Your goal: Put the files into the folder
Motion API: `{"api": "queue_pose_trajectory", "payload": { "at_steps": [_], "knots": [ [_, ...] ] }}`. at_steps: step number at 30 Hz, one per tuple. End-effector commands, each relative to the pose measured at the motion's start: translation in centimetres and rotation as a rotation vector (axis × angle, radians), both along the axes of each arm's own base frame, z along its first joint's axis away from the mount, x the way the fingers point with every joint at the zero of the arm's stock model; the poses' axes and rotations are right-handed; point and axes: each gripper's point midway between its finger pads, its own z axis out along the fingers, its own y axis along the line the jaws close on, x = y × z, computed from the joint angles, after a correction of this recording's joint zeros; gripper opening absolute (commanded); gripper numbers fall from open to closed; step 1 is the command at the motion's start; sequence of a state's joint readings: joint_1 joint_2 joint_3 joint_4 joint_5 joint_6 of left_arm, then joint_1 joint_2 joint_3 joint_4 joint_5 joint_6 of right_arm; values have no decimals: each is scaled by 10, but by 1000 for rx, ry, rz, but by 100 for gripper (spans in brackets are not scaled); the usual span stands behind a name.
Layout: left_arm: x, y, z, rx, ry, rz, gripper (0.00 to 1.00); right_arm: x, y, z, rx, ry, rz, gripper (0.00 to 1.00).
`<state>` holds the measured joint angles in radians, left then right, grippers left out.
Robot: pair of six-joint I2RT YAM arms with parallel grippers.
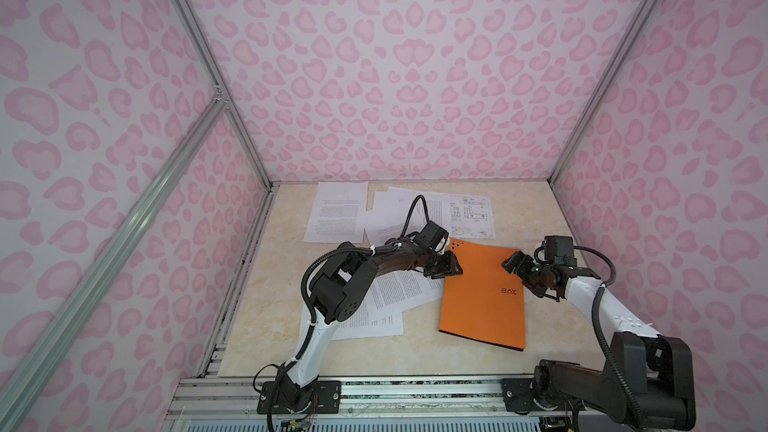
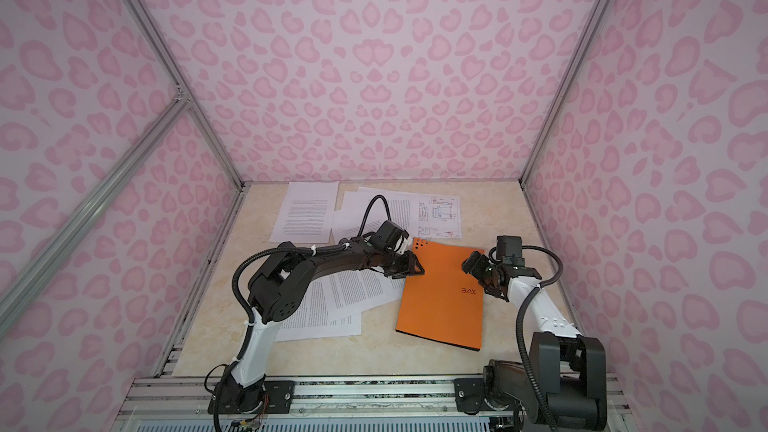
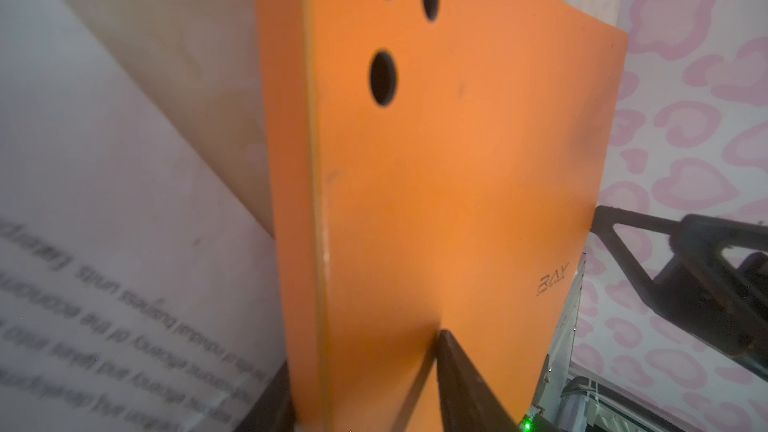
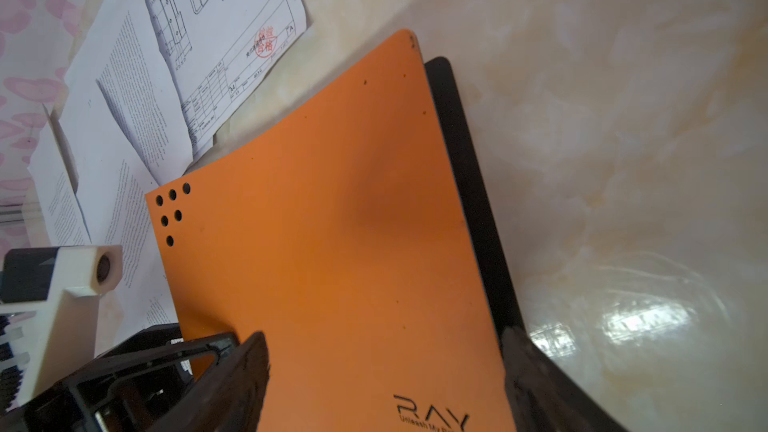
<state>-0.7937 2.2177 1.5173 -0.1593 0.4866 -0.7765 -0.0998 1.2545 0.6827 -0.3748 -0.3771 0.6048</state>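
Left claw (image 1: 455,268) is shown clamped on the spine edge of the orange folder (image 1: 484,305), with one finger (image 3: 461,380) laid on the cover and the other set against the spine side. Right claw (image 1: 514,273) is positioned at the opposite long edge. Its jaws are spread wide, one finger (image 4: 245,371) over the cover and its partner past the rim, and nothing is gripped by it.

The folder is placed right of the table's middle, closed, but its cover is bowed upward, so a strip of the black back (image 4: 469,184) is exposed along the right edge. A cluster of dark dots (image 4: 172,209) is seen at its far left corner, and a small logo (image 1: 508,291) is printed near the right edge.

White printed sheets (image 1: 399,297) are spread on the table (image 1: 540,218), all outside the folder. Some are overlapped at its near left, partly covered by the left arm (image 1: 353,280). Others are laid along the far edge, among them a drawing sheet (image 1: 471,211) just beyond the folder's far edge.
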Motion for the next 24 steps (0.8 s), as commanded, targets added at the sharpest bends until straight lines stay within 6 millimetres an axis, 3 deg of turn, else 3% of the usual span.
{"api": "queue_pose_trajectory", "payload": {
  "at_steps": [1,6,11,16,20,24],
  "knots": [
    [-8,14,-24,96,28,18,50,2,31,20,118,-56,109,87],
    [-4,14,-20,79,31,35,53,10,55,66,224,-255,225,88],
    [3,15,-14,20,35,40,54,3,77,105,354,-417,286,92],
    [11,10,4,-51,21,28,57,-3,85,110,368,-439,304,94],
    [20,10,11,-83,24,48,57,-6,101,108,384,-398,363,90],
    [25,11,19,-100,9,57,58,-7,97,100,337,-359,359,88]
  ]
}}
